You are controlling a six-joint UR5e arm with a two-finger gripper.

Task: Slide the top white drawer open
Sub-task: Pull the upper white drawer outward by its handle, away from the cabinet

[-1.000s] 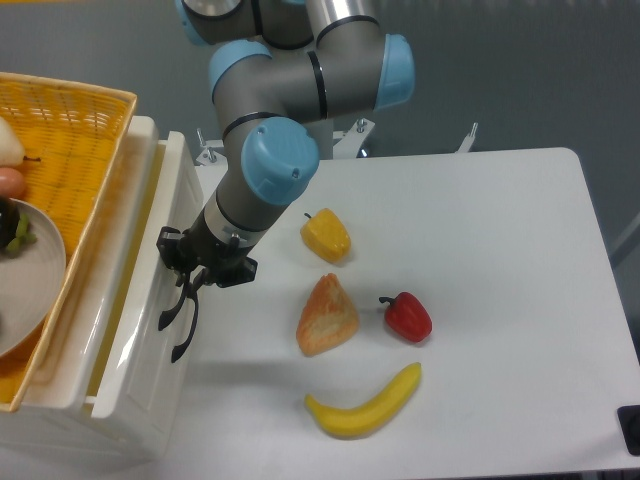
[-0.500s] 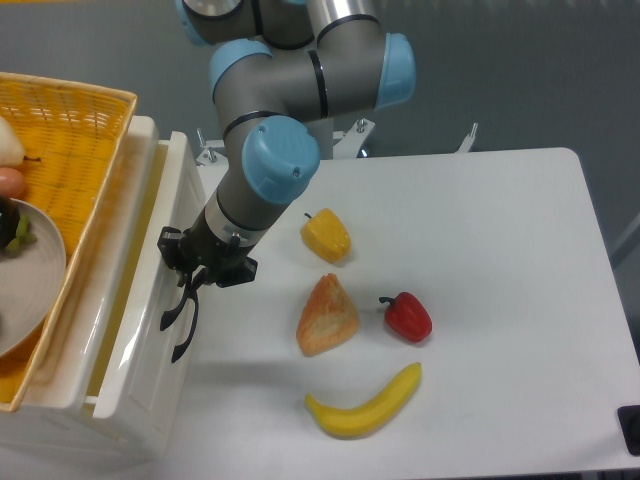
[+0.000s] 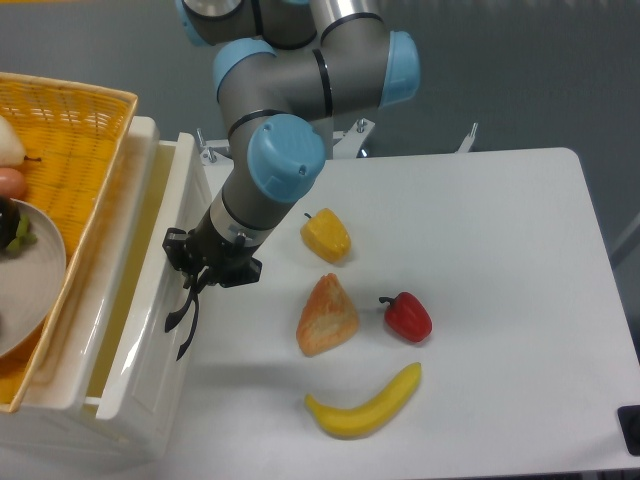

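You're mid-pull: gripper (image 3: 192, 288) looks clamped on the front edge of the drawer (image 3: 140, 330), partly open. Next, draw it straight out toward 3 o'clock.

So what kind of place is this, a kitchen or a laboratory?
Probably a robot lab. An industrial arm's gripper works at a plain white table before a bare grey wall, and the banana and red pepper look like plastic props beside a small white drawer.

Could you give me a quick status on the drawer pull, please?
Gripper at the drawer's white front edge, closure unclear. Top white drawer partly open. Nearest thing, the orange wedge, lies apart.
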